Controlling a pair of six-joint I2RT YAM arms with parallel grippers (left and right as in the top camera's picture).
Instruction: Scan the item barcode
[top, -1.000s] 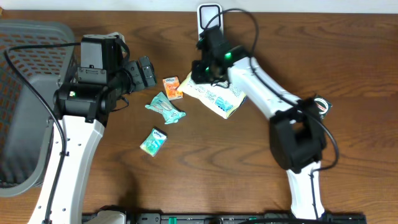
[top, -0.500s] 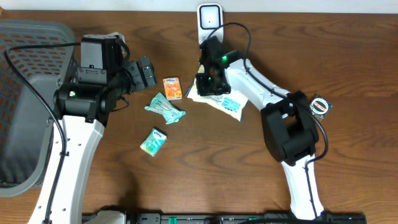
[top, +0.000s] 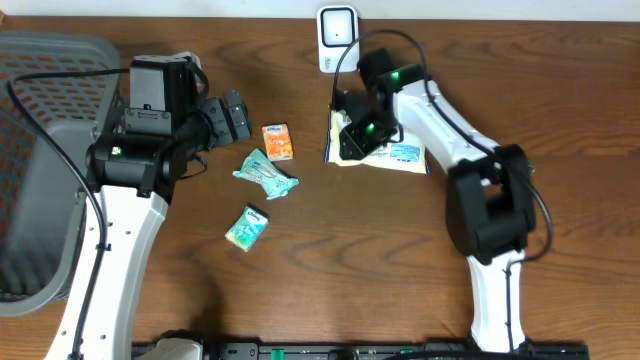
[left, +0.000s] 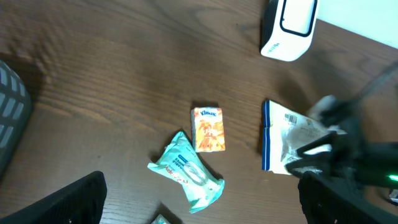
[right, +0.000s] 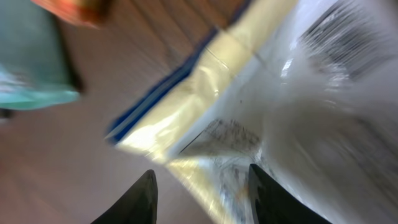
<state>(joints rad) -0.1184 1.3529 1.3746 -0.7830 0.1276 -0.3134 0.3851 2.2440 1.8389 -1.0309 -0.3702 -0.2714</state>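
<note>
Where the pouch (top: 395, 153) lies flat on the table (top: 330, 270), just in front of the scanner (top: 338, 25), my right gripper (top: 352, 133) sits over its left, blue-edged end; its jaws stand part-way apart, and I cannot tell whether they grip the pouch; the left gripper (top: 236, 116) is wide open, empty and well apart. The pouch's long axis runs left to right; the scanner stands beyond its left end, by the far edge; the right arm is much nearer. Bare wood separates pouch and scanner; the tissue pack (top: 277, 141) lies clear to the left.
</note>
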